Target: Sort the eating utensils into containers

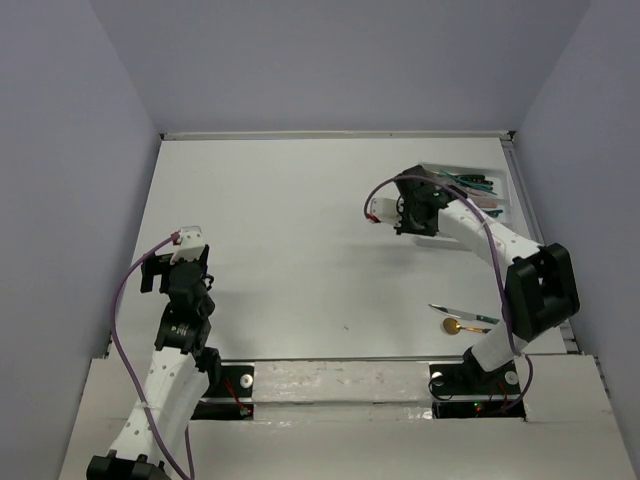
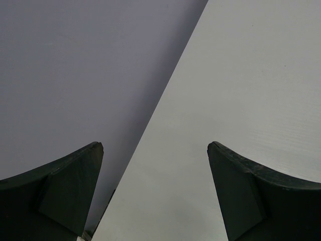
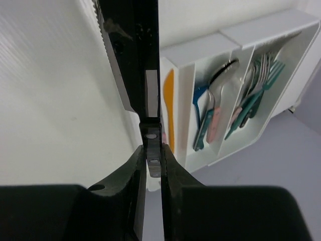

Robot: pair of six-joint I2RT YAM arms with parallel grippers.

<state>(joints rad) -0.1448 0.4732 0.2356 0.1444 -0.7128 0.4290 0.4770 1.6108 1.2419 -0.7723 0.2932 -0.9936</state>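
My right gripper [image 3: 153, 150] is shut on the riveted black handle of a knife [image 3: 131, 50], whose serrated blade points away, just left of the white cutlery tray [image 3: 195, 47]. The tray's left compartment holds an orange-handled utensil [image 3: 169, 105], the middle one spoons [image 3: 213, 105] with blue, teal and pink handles, the right one forks [image 3: 256, 85]. In the top view the right gripper [image 1: 412, 215] hovers at the near-left edge of the tray [image 1: 500, 170] at back right. My left gripper [image 2: 155, 150] is open and empty, and it also shows in the top view [image 1: 185, 262] at the table's left.
A teal-handled knife [image 1: 465, 314] and a gold spoon [image 1: 460, 326] lie on the table near the right arm's base. Grey walls enclose the table on the left, back and right. The table's left edge [image 2: 165, 100] runs under the left gripper.
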